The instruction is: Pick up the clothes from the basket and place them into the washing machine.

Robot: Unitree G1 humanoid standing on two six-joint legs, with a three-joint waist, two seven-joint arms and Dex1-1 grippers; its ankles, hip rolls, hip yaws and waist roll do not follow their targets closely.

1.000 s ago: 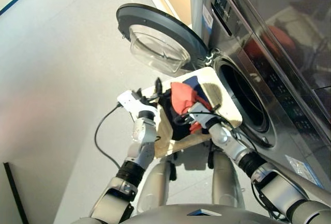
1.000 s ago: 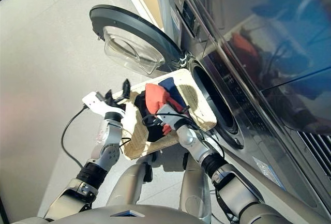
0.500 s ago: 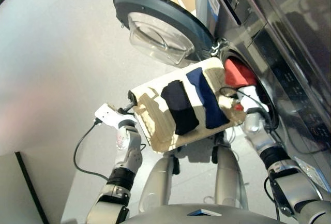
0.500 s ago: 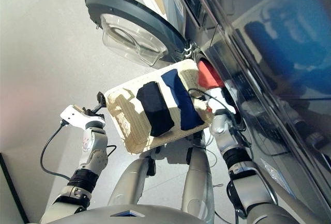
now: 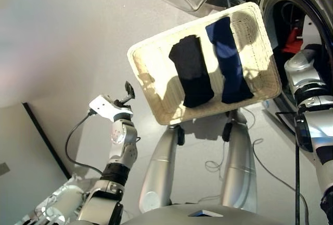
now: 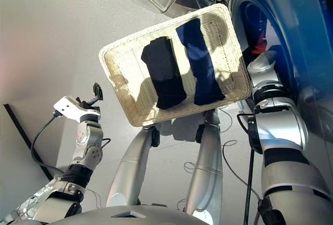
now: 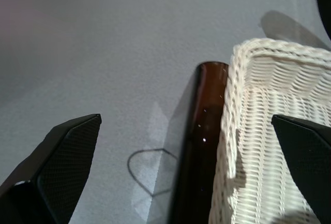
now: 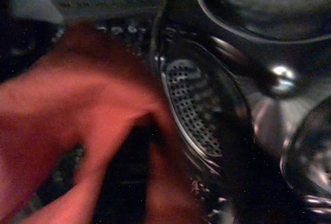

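The red garment (image 8: 77, 125) is already inside the drum of the washing machine (image 5: 304, 7), where the right arm reaches; if that gripper still pinches it, I cannot tell. The black garment (image 5: 191, 71) and the navy garment (image 5: 227, 61) lie side by side in the basket (image 5: 151, 95), so two of three remain. The left gripper (image 7: 181, 172) is spread wide and empty, just beside the basket's corner.

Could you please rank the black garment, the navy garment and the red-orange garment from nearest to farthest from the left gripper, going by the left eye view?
From the left gripper:
1. The black garment, lying in the basket, on its left half.
2. The navy garment, beside the black one, on the basket's right half.
3. The red-orange garment, inside the washing machine drum, far right.
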